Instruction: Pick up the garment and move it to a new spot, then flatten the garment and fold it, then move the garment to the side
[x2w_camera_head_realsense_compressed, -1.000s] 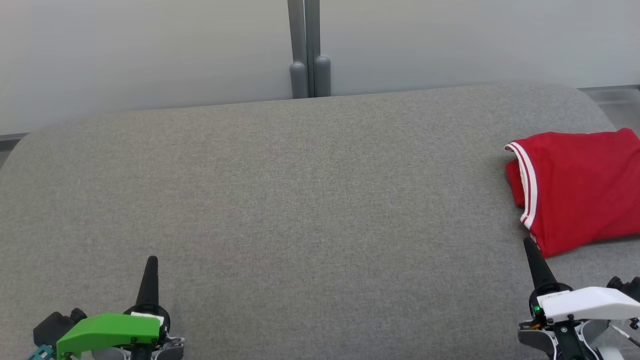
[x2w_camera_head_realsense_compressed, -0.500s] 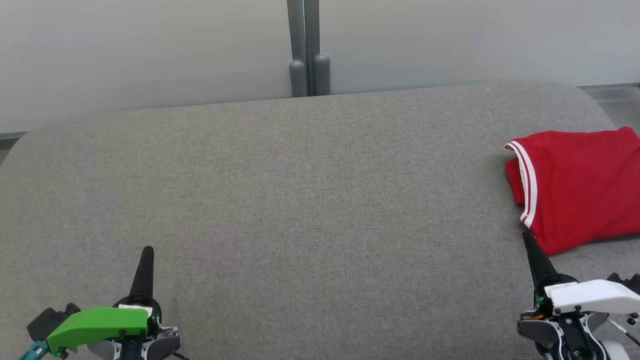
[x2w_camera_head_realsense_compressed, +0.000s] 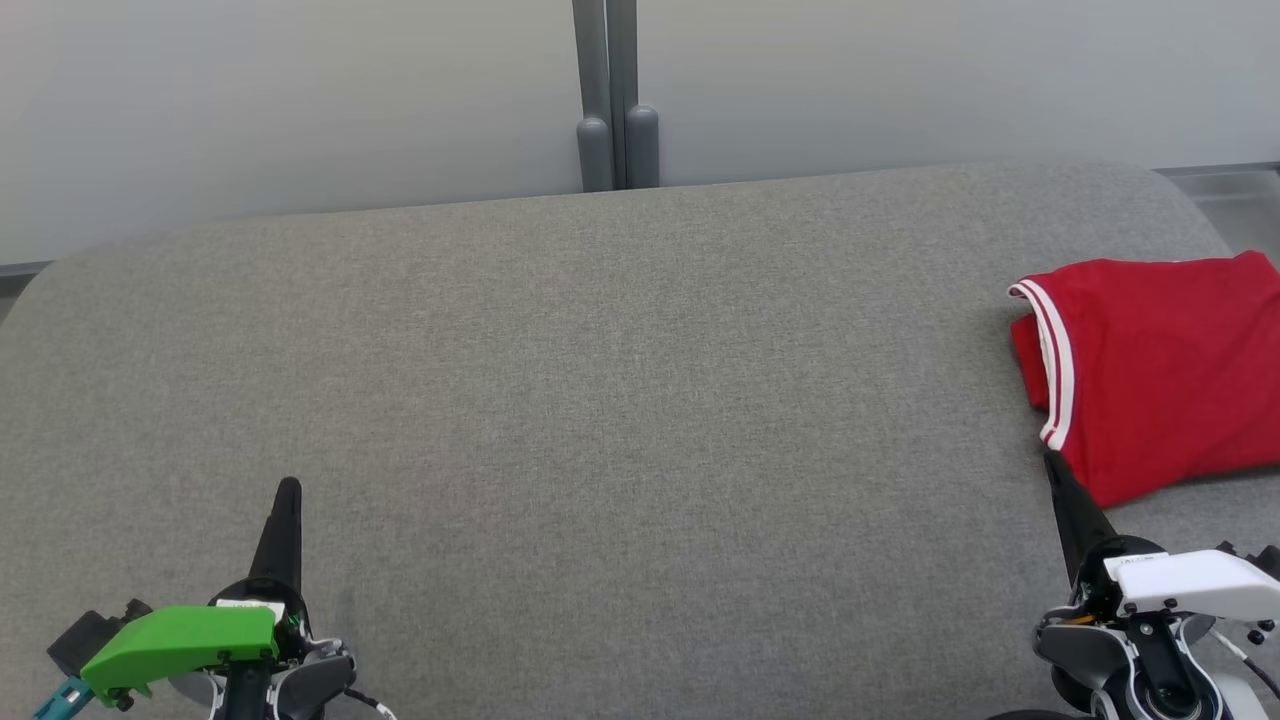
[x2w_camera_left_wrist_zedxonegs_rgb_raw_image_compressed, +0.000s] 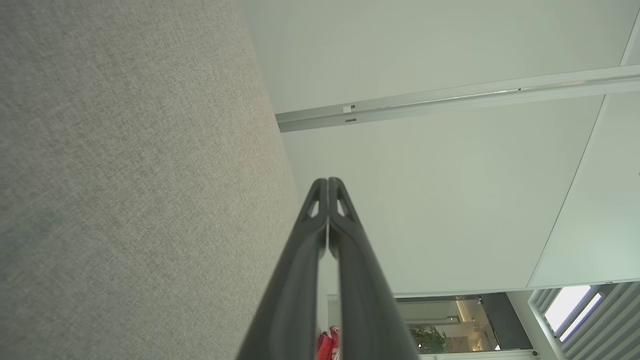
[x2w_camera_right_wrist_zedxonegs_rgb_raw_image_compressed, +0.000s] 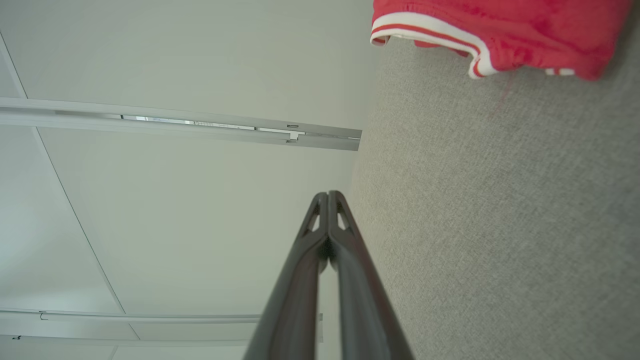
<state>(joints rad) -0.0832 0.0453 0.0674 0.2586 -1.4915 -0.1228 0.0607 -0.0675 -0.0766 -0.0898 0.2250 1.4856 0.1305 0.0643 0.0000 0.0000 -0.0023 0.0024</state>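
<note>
From the head view, the garment (x2w_camera_head_realsense_compressed: 1150, 370), red with white-striped trim, lies as a compact folded block at the far right of the grey fabric-covered counter (x2w_camera_head_realsense_compressed: 620, 380). Its right side runs off the picture, so the whole fold cannot be checked. The wide middle of the counter is bare cloth, with a pale wall panel (x2w_camera_head_realsense_compressed: 300, 100) and a grey post (x2w_camera_head_realsense_compressed: 610, 100) behind it. The left end effector (x2w_camera_head_realsense_compressed: 287, 490) sits low at the near left, its two dark fingers pressed together into one spike and holding nothing. The right end effector (x2w_camera_head_realsense_compressed: 1052, 465) sits at the near right, likewise pressed together and empty, its tip close by the garment's near corner. In the left wrist view, the left end effector (x2w_camera_left_wrist_zedxonegs_rgb_raw_image_compressed: 327, 182) shows both fingers meeting at the tips over the counter (x2w_camera_left_wrist_zedxonegs_rgb_raw_image_compressed: 125, 175). A small red patch low between them may be the garment (x2w_camera_left_wrist_zedxonegs_rgb_raw_image_compressed: 327, 345), though it is too small to be sure. In the right wrist view, the right end effector (x2w_camera_right_wrist_zedxonegs_rgb_raw_image_compressed: 328, 195) is again closed on nothing, and the garment (x2w_camera_right_wrist_zedxonegs_rgb_raw_image_compressed: 500, 25) lies at the top of the picture, apart from the fingers with bare counter (x2w_camera_right_wrist_zedxonegs_rgb_raw_image_compressed: 500, 225) between. Judging by this layout, the moving, flattening, folding and setting aside all look done. The task appears to be at or very near its end, with at most the arms left to settle clear of the cloth.
</note>
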